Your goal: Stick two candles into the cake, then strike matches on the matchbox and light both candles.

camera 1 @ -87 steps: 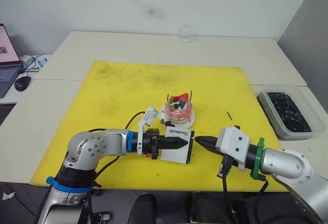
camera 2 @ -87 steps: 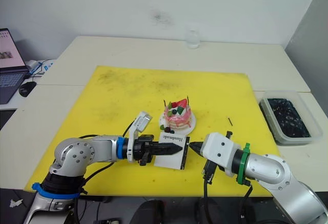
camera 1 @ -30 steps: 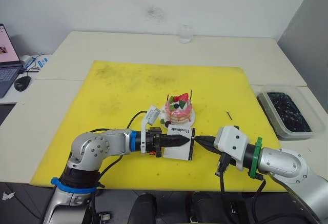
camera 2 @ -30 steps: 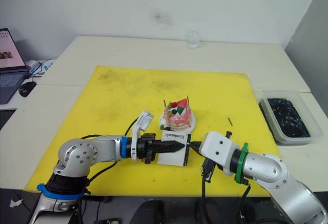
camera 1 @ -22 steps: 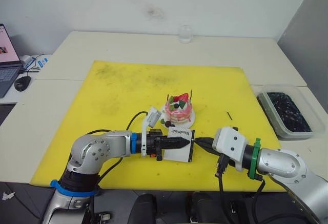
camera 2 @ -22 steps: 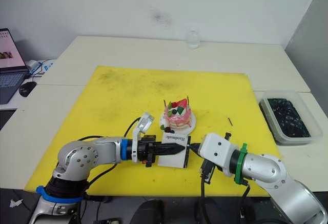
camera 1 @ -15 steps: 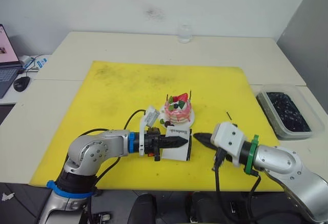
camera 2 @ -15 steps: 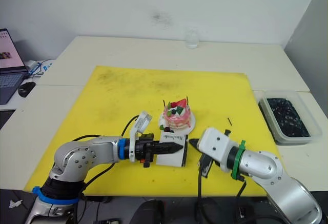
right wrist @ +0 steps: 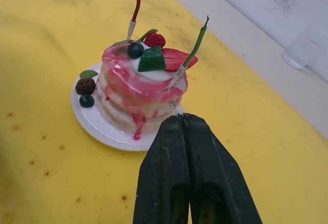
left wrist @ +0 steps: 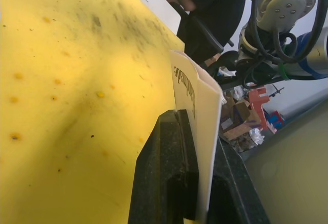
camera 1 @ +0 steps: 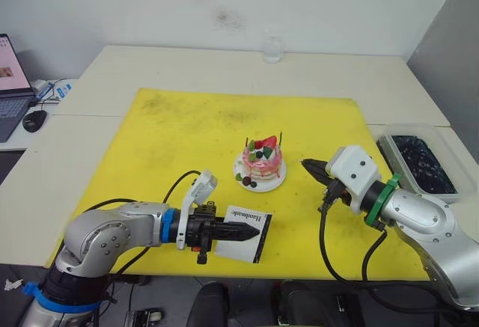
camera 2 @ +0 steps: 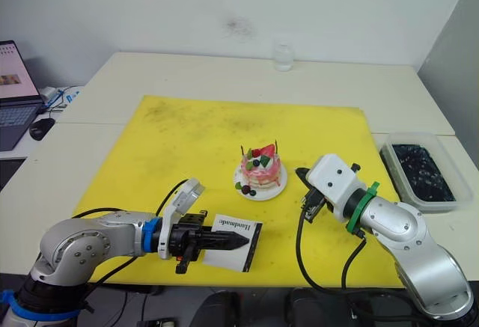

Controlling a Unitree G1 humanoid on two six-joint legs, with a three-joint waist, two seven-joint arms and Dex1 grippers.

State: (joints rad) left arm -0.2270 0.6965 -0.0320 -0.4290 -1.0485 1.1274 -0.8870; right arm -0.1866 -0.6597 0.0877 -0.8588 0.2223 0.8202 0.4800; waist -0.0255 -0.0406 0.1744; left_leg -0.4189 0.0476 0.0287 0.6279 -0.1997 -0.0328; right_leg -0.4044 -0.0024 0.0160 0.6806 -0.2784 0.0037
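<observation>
The bench (camera 1: 90, 80) runs pale under everything I handle, and the yellow mat (camera 1: 179, 132) spreads across it beneath both my arms. Well beyond my right jaws, off to their outer side, a clear tub of dark stuff (camera 1: 419, 164) sits on the bench, and a laptop (camera 1: 9, 72) with a mouse (camera 1: 33, 120) lies far out past my left arm.

The cake (camera 2: 261, 168) stands on its small white plate (right wrist: 97, 126) between my two sets of jaws, just ahead of the right ones and well apart from the left ones. Both candles are stuck in its top: the red candle (right wrist: 134, 9) on the side far from my right jaws, the green candle (right wrist: 193, 42) on the near side, leaning a little. Neither tip shows a flame.

My left jaws (camera 1: 243, 230) are closed flat on the matchbox (camera 2: 233, 242), pinching it by one edge with the "Handmade" print facing up; the box hangs out past my fingertips near the front edge of the mat.

My right jaws (right wrist: 183, 119) are pressed together, their tips pointing at the foot of the cake and just beside the plate's rim. I cannot tell whether a match is caught between them.
</observation>
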